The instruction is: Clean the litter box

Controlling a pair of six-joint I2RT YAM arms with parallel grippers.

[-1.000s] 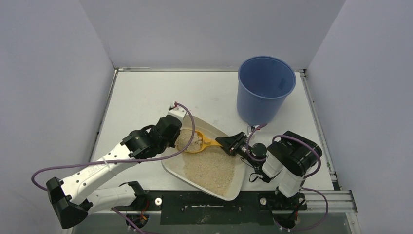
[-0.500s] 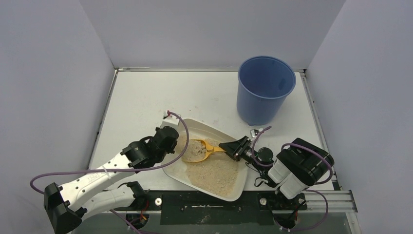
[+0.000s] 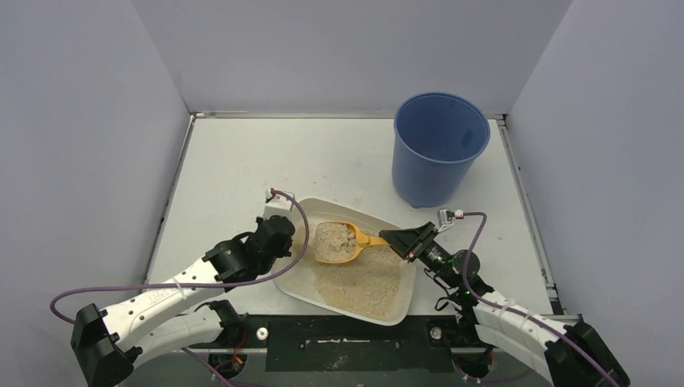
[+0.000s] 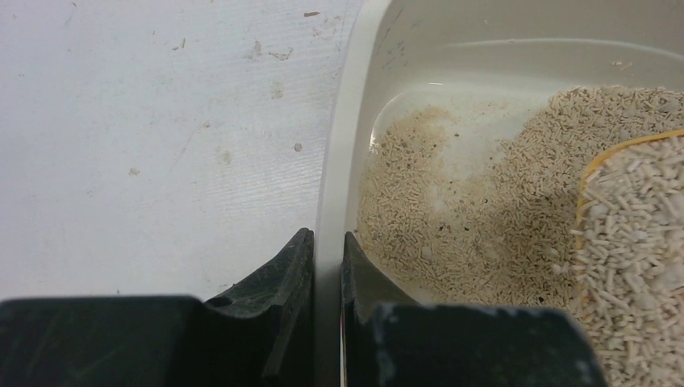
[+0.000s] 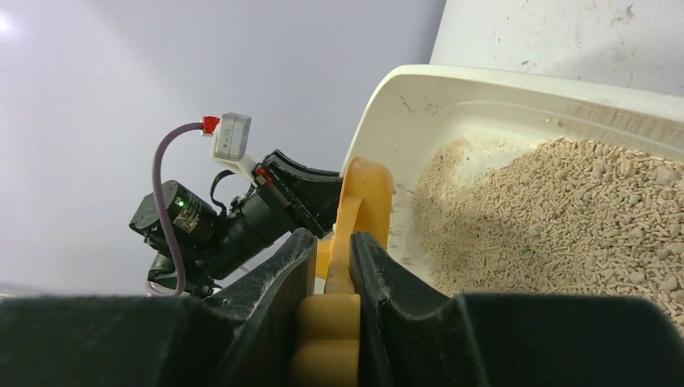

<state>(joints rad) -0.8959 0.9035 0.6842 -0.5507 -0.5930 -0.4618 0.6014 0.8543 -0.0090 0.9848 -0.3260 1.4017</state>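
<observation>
The off-white litter box (image 3: 397, 313) with beige litter sits near the table's front edge, between the arms. My left gripper (image 3: 280, 234) is shut on its left rim; in the left wrist view the rim (image 4: 332, 201) runs between the two fingers (image 4: 290, 278). My right gripper (image 3: 403, 239) is shut on the handle of the orange scoop (image 3: 339, 243), which is heaped with litter and held above the box. In the right wrist view the scoop handle (image 5: 351, 242) is pinched between the jaws, with the box rim (image 5: 452, 76) beyond.
A tall blue bucket (image 3: 440, 149) stands at the back right of the table. Grey walls enclose the back and both sides. The white table top (image 3: 242, 161) lies left and behind the box.
The right arm has stretched out low and lifted the scoop, full of litter, up out of the box. The left gripper has moved lower, and the box is in about the same place.
</observation>
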